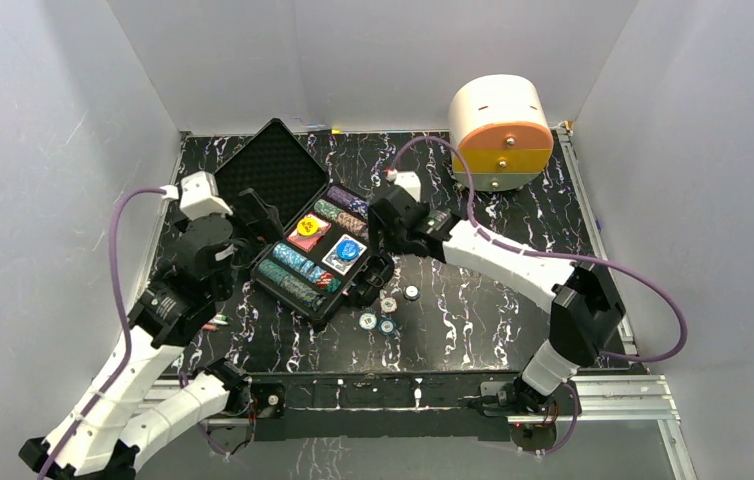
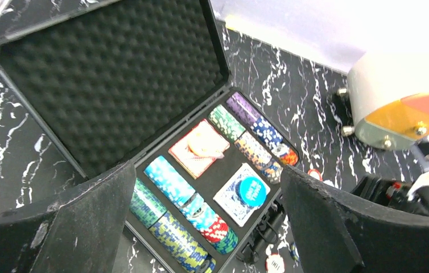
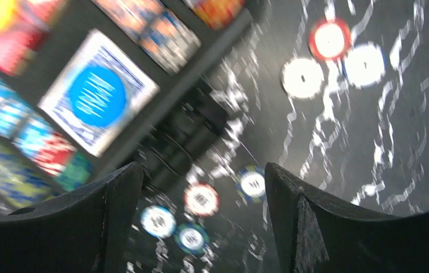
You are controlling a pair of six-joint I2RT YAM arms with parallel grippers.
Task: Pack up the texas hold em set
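The black case [image 1: 283,285] lies open at the table's left middle, its foam-lined lid [image 1: 273,165] tilted back. Inside are rows of multicoloured chips [image 1: 293,272], a red deck [image 1: 310,232] under a yellow disc and a blue deck [image 1: 345,254] under a blue disc. Several loose chips [image 1: 388,305] lie on the table just right of the case. My left gripper [image 1: 261,222] is open and empty at the case's left side; its wrist view looks over the chip rows [image 2: 189,196]. My right gripper [image 1: 381,240] is open and empty above the loose chips [image 3: 201,199], beside the case's handle [image 3: 189,131].
A white-and-orange rounded drawer box [image 1: 501,130] stands at the back right and also shows in the left wrist view [image 2: 405,96]. Small red and green pens [image 1: 219,322] lie by my left arm. White walls enclose the black marbled table [image 1: 513,300].
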